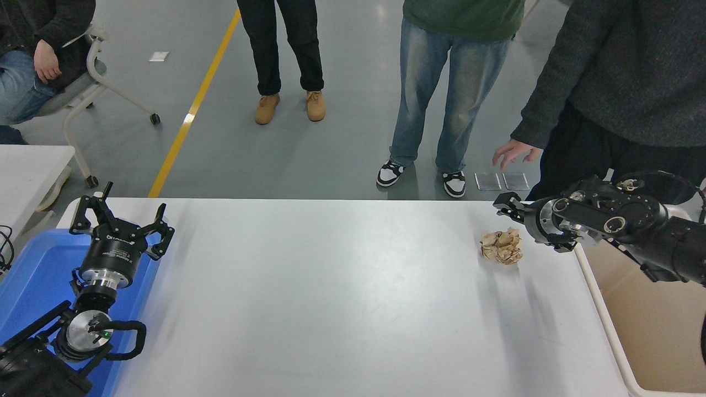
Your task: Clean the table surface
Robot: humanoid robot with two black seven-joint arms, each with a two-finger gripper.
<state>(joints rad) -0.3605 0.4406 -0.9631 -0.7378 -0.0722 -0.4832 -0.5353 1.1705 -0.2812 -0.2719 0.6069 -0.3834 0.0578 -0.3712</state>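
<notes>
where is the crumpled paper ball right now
In the head view, the crumpled brown paper ball sits on the table surface at its far right, just left of the right hand.

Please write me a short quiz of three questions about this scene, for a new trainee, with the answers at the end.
1. True or false: the crumpled brown paper ball lies on the table surface, near its far right corner.
2. Which gripper is nearer to the paper ball? A) the left gripper B) the right gripper
3. Fill in: the left gripper is parked over a ____ tray.

Key:
1. True.
2. B. It hovers just beside the ball, not touching it.
3. Blue.
</notes>
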